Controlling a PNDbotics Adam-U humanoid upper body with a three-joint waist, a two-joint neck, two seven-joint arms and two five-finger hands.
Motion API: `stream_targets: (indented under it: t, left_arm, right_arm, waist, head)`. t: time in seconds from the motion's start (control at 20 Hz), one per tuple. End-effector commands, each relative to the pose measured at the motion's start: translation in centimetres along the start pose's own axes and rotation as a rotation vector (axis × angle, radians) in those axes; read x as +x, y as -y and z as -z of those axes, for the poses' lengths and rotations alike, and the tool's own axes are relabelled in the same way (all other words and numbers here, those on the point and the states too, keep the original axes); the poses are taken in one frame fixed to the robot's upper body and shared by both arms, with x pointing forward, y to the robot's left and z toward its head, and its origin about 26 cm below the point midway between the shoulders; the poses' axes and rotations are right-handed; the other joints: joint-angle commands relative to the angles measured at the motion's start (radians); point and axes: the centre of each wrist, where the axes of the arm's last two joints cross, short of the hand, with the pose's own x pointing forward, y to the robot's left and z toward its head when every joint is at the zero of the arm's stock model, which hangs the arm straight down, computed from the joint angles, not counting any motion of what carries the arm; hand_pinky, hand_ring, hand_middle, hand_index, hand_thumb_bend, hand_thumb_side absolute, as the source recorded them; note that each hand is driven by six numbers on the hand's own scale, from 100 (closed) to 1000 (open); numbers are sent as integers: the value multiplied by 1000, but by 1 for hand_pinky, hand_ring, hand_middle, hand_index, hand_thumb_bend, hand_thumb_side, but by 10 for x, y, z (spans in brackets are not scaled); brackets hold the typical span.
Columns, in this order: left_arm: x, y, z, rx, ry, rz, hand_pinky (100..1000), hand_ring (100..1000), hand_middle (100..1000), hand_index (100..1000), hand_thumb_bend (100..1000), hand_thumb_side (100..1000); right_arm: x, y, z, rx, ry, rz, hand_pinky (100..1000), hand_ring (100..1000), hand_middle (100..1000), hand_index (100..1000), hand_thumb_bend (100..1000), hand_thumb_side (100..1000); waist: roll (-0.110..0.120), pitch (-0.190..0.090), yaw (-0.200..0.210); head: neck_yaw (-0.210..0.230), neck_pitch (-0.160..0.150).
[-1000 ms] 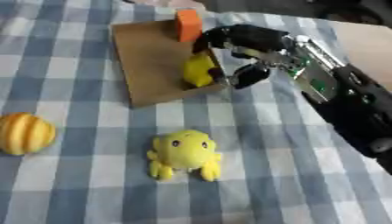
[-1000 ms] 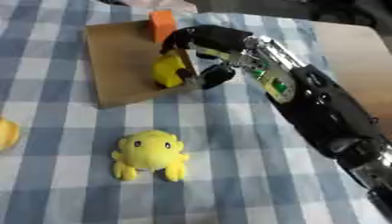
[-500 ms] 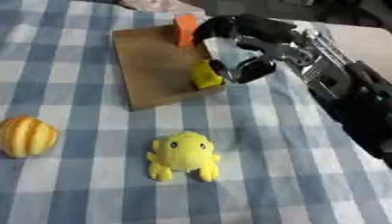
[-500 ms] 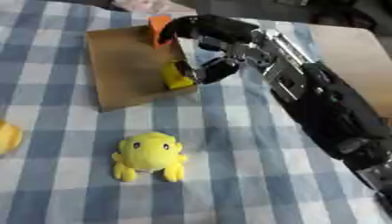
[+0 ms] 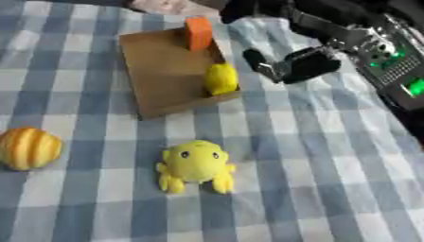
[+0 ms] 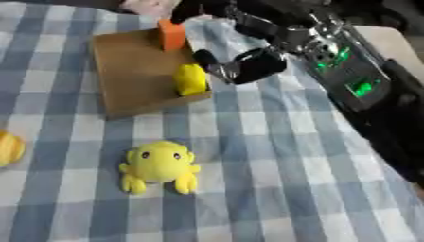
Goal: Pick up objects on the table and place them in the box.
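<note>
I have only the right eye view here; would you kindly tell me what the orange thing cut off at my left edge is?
Observer: The left eye view shows it whole: an oblong orange toy bread roll with paler stripes, like a small croissant.
Operator: Thank you. Is it touching anything else?
Observer: No; checked cloth shows between it and the yellow plush toy, which lies to its right.
Operator: And is it put away already?
Observer: No; all of it lies on the cloth, outside the box, nearer to us and further left.
</note>
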Motion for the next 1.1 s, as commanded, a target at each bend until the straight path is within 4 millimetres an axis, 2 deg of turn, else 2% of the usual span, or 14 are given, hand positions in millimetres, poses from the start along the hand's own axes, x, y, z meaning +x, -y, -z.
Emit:
stream_targets:
  t: [0.05, 0.6, 1.1]
  left_arm:
    - [7, -3, 6, -5, 32, 4, 986, 769, 730, 866, 100, 632]
    - [7, -2, 6, -2, 30, -5, 986, 770, 731, 866, 100, 628]
    - [7, -1, 7, -10, 27, -17, 985, 770, 730, 865, 100, 627]
  right_arm:
    - [13, 7, -2, 52, 99, -85, 843, 914, 851, 946, 100, 203]
    - [19, -28, -1, 176, 311, -75, 845, 908, 836, 950, 100, 207]
    - [27, -45, 11, 343, 284, -103, 859, 926, 853, 963, 100, 236]
  waist:
    - [10, -26, -3]
    - [20, -37, -10]
    - [14, -44, -4]
  head:
    - [0, 6]
    - [-5, 14]
    - [-10, 17]
